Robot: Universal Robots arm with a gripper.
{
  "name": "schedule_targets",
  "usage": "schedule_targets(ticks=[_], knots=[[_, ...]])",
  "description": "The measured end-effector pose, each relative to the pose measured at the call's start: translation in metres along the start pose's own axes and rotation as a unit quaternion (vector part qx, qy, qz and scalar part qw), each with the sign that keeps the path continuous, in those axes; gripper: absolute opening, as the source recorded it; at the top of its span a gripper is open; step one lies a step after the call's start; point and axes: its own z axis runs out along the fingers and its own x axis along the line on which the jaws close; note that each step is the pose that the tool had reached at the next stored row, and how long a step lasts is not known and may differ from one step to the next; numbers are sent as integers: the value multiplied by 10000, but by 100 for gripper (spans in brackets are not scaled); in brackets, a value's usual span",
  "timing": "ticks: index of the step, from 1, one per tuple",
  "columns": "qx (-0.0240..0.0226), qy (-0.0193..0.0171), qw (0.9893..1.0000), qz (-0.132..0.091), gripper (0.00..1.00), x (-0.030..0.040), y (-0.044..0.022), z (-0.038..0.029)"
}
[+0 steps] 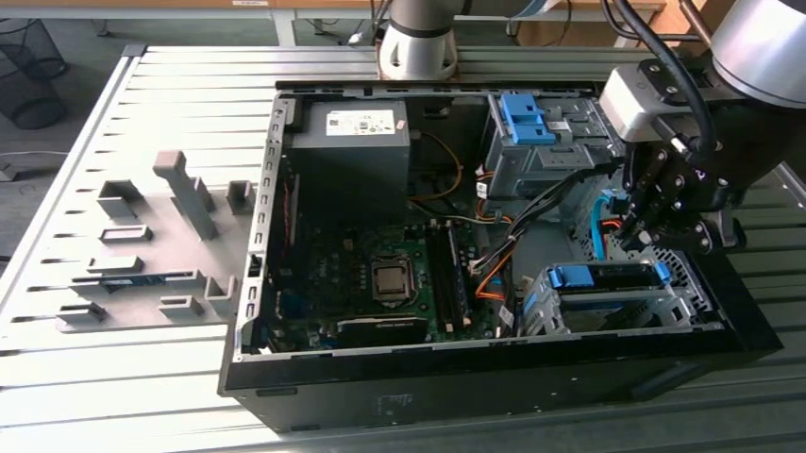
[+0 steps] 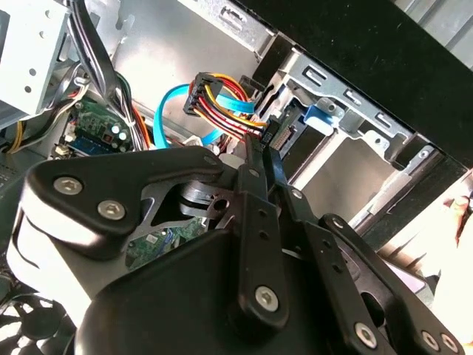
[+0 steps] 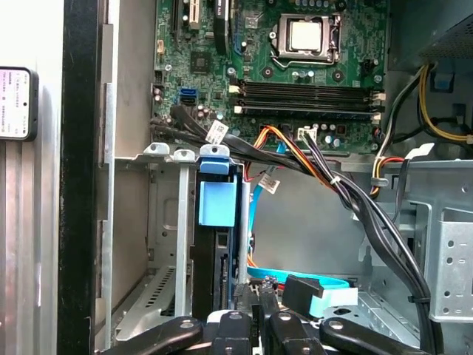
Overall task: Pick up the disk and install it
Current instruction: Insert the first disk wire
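The open computer case (image 1: 478, 382) lies on its side on a slatted metal table (image 1: 151, 377). A metal drive cage (image 1: 539, 304) sits in its corner at the exterior view's lower right.

The disk (image 1: 605, 276) sits in 1 slot of that cage. Its blue plastic frame faces up and out, so it looks seated, or nearly so. In the first wrist view it stands edge-on (image 3: 219, 255), with the blue pull tab at the cage mouth.

I judge it to be stiff and fairly heavy for its size. Its bare metal faces would be slippery, and it would not take shocks or twisting well. The safest hold would be across the 2 long framed edges, or on the blue tab, staying clear of the label face and the connector end.

The gripper (image 2: 264, 144) hangs inside the case just beside the cage, above the disk's inner end, near it but not visibly touching it. Its 2 fingers (image 2: 255, 192) lie side by side and nearly closed, and I can see a black cable connector clamped between them.

The tips sit right by the coloured power wires (image 2: 222, 89) and a flat blue data cable (image 2: 166, 111), which run toward the disk's connector end.
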Motion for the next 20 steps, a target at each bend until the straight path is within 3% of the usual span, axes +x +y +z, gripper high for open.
schedule_targets(ticks=[20], knots=[[48,3,10000,74,16,51,36,46]])
